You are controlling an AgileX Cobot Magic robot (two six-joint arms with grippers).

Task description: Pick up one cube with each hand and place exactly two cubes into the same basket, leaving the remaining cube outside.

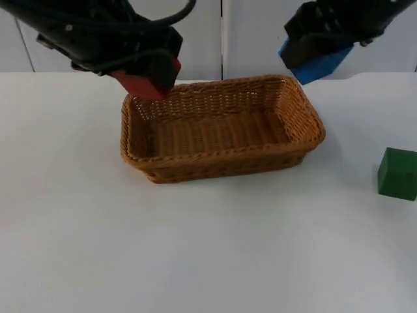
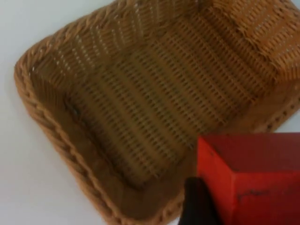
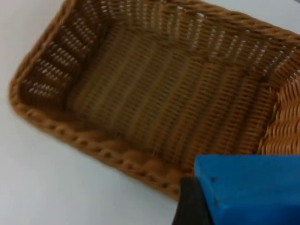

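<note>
Nearest the camera, a green cube (image 1: pixel 397 173) is sitting on the white table (image 1: pixel 195 248), well apart from both grippers and outside the wicker basket (image 1: pixel 221 158). Farther back, the left gripper (image 1: pixel 153 77) is clamping a red cube (image 1: pixel 138 85) just above the basket's far left corner, while the right gripper (image 1: pixel 313 55) is clamping a blue cube (image 1: pixel 319 67) above its far right corner.

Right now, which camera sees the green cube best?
The top view: the green cube sits alone on the white table, right of the basket. The wrist views look into the basket, with the red cube and blue cube held close.
</note>
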